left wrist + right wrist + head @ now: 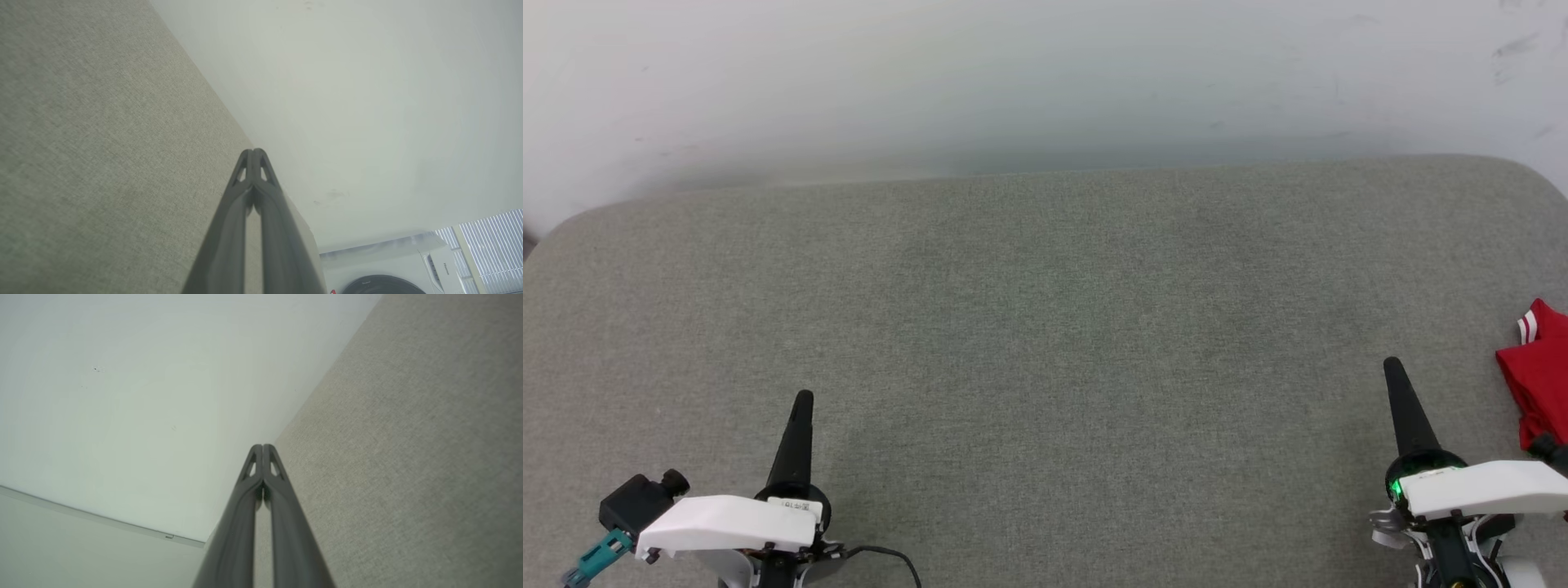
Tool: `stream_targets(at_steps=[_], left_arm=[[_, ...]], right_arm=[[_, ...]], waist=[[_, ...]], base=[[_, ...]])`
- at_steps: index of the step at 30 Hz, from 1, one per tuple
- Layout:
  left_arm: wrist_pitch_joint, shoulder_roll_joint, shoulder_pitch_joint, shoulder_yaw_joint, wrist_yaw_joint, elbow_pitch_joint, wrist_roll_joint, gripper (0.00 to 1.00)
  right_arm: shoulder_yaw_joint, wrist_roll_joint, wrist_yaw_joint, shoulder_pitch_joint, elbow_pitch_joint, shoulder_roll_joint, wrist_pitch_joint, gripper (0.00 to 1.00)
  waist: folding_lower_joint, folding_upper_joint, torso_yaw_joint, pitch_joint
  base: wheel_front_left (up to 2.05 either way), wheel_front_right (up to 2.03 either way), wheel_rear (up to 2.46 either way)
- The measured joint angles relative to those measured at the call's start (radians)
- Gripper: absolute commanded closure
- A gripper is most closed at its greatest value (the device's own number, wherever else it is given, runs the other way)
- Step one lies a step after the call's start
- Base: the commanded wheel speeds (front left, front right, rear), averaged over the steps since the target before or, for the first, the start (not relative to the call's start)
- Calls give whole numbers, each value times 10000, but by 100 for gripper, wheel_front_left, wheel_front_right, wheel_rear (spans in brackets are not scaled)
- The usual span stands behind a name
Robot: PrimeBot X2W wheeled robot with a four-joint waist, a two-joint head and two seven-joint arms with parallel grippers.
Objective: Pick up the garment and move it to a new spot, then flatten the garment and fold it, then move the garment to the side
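**Both pairs of fingers shut and empty, garment at the bench's right edge**

A washing machine (pixel 412 261) shows in the lower right corner of the left wrist view. Its round door is dark, and what is in the drum cannot be told.

The garment (pixel 1539 380) lies bunched on the grey fabric bench (pixel 1045 327), at the far right border of the head view and cut off by the frame. It is red, with a strip of red-white striped trim at its upper corner. It sits just to the right of the right fingers (pixel 1405 408), level with them, with bare bench between. Lower down, a dark part of that arm covers its near edge. The left fingers (pixel 796 433) are well apart from it, across the bench at the lower left.

Both pairs are pressed together tip to tip with nothing between them, as each wrist view shows: the left fingers (pixel 233 228) and the right fingers (pixel 241 522) point along the bench toward the pale wall (pixel 1045 73).
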Motion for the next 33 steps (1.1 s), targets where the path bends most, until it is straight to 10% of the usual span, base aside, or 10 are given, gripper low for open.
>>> stream_targets(at_steps=[33], left_arm=[[811,-8,-322,163,0,504,-2911,100]], right_arm=[[-209,3018,0,-15,272,-4,800,100]], waist=[[0,0,76,-329]], base=[[0,0,0]])
